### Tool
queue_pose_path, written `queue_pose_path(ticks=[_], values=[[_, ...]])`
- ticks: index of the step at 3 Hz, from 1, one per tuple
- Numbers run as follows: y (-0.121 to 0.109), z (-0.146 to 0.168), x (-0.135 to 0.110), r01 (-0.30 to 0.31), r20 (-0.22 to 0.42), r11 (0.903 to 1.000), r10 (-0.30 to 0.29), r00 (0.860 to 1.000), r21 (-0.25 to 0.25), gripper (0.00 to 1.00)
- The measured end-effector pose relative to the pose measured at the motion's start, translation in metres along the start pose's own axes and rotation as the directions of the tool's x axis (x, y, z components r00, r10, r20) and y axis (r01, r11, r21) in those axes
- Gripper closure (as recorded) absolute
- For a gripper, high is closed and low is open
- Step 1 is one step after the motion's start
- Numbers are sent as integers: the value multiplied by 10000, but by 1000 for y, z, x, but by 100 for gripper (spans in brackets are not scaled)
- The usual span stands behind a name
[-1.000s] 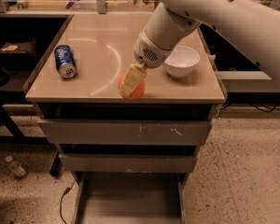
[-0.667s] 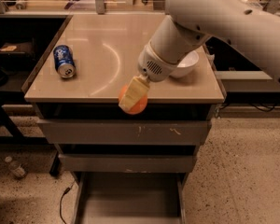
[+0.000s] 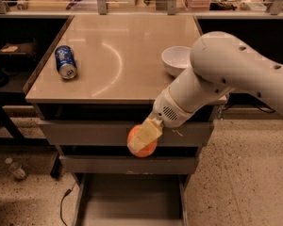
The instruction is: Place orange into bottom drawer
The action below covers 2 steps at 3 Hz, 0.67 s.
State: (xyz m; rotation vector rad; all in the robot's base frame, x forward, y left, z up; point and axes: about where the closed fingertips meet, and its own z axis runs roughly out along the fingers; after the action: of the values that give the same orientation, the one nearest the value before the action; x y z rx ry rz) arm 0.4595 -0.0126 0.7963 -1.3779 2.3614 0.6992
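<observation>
Moved since a second ago: the orange (image 3: 151,149) is off the worktop (image 3: 118,41). It was hanging at the front edge. Now it's below that edge, in front of the two upper drawers, about level with the gap between the top drawer front (image 3: 94,133) and the middle drawer front (image 3: 108,165).

The pincer (image 3: 140,144) is clamped on the orange. One pale finger lies across the near face and the fruit shows on either side of it. No slip that I can see. The arm comes in from the right, wrist angled down and left.

What matters for the next move: the bottom drawer (image 3: 132,199) is pulled out, and its grey floor lies straight below the pincer, a touch nearer the camera. Side to side, the orange sits about mid-tray, well inside both side walls.

My read is plain descent next, maybe a small pull away from the cabinet to clear the middle front. I want a low release, since a round fruit on a flat floor will likely roll if it drops from height.

The blue can (image 3: 66,61) and white bowl (image 3: 177,60) sit on the worktop, well out of the path.
</observation>
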Motion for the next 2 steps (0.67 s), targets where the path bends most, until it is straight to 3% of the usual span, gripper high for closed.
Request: queue_pose_path(ticks=[2], values=[[3,2,5,-95,-56,9999,95,9999,-60,100]])
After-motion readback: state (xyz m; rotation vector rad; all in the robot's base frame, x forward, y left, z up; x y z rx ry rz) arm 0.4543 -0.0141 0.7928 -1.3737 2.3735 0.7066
